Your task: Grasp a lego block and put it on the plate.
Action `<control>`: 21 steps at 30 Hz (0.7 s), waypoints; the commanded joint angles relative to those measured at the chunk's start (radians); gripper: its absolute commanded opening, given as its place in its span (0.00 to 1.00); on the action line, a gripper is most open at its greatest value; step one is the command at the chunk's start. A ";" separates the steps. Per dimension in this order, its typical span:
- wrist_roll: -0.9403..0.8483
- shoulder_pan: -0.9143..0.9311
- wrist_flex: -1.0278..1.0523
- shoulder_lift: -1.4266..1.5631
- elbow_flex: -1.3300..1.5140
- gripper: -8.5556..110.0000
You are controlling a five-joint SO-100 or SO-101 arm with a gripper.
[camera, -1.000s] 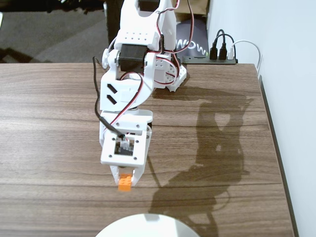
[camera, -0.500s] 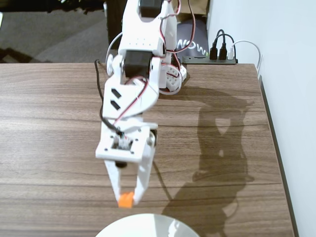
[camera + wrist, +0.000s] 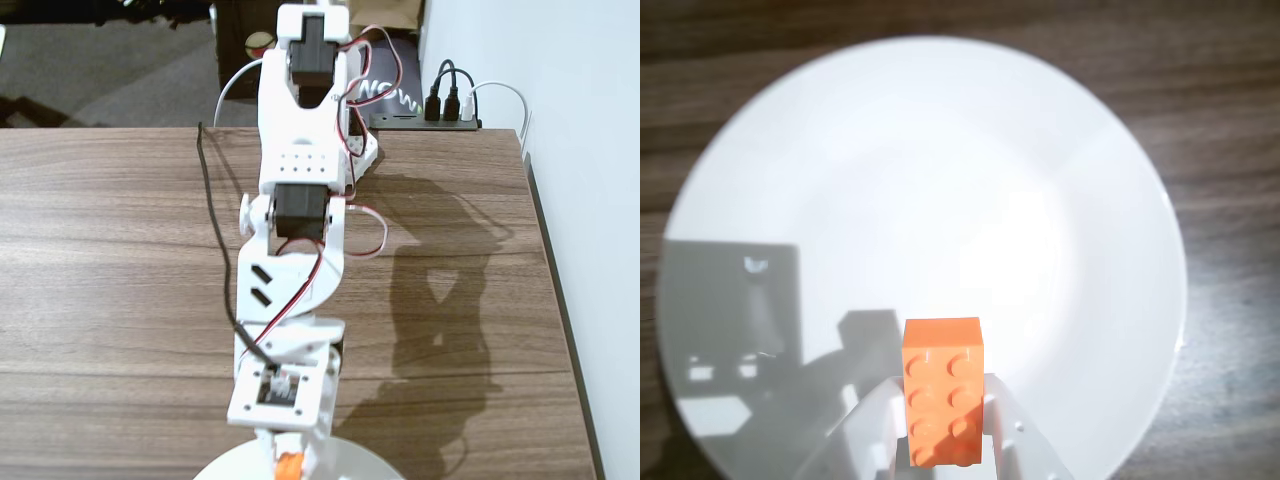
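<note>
In the wrist view, the small orange plastic lego block (image 3: pixel 943 392) is held between the two white fingers of the gripper (image 3: pixel 940 440) at the bottom middle. It is seen above the round white plate (image 3: pixel 1040 160), which is set on the brown wooden table (image 3: pixel 1230 120). In the fixed view, the plate (image 3: pixel 360 465) is found at the bottom edge. The arm's base is placed far behind it, and a black power strip (image 3: pixel 440 120) lies at the back right.

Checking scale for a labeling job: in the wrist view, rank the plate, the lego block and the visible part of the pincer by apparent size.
1. plate, fills most of the frame.
2 and 3. lego block and pincer: look similar; the pincer is cut off by the edge, so unranked.
</note>
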 commanded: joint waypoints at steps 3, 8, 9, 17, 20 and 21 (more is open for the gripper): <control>0.025 -0.002 -0.011 -0.023 -0.075 0.11; 0.037 0.003 -0.009 -0.051 -0.077 0.11; 0.040 0.003 -0.008 -0.054 -0.077 0.11; 0.052 0.005 -0.002 -0.063 -0.077 0.11; 0.049 0.006 0.014 -0.063 -0.077 0.12; 0.051 0.006 0.018 -0.063 -0.077 0.14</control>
